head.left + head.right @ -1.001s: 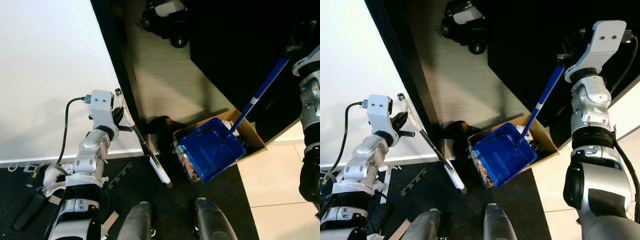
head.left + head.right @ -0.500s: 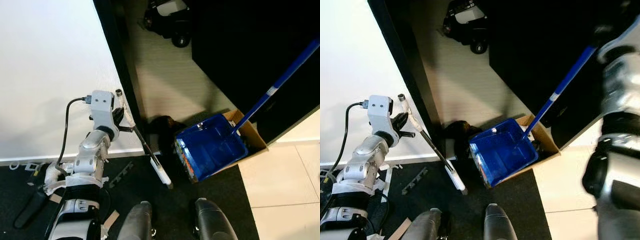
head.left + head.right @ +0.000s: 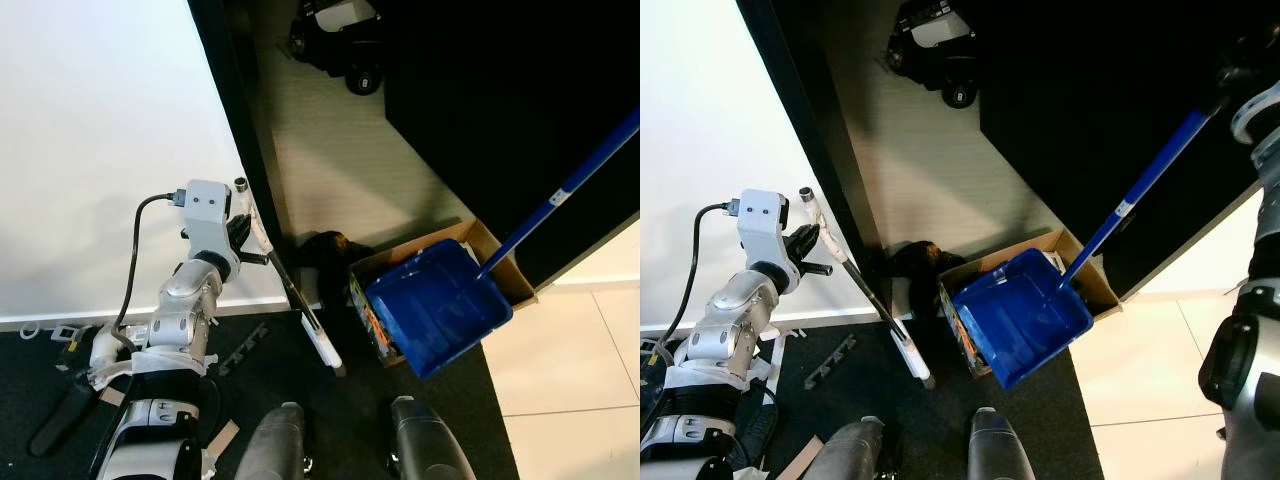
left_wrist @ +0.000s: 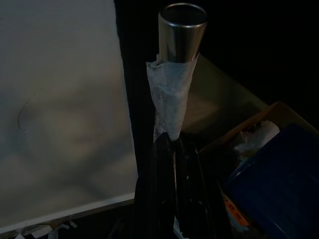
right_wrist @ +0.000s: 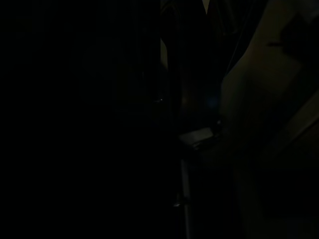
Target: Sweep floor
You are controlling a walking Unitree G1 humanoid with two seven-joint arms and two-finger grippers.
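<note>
My left gripper (image 3: 812,243) jaws hold the broom handle (image 3: 855,280). The blue dustpan (image 3: 437,310) tips over the cardboard box (image 3: 500,265) edge. I cannot tell the right jaws.

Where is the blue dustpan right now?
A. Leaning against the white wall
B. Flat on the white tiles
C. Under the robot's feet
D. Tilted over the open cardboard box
D: the blue dustpan hangs tilted over the cardboard box, its long handle rising toward the right arm.
</note>
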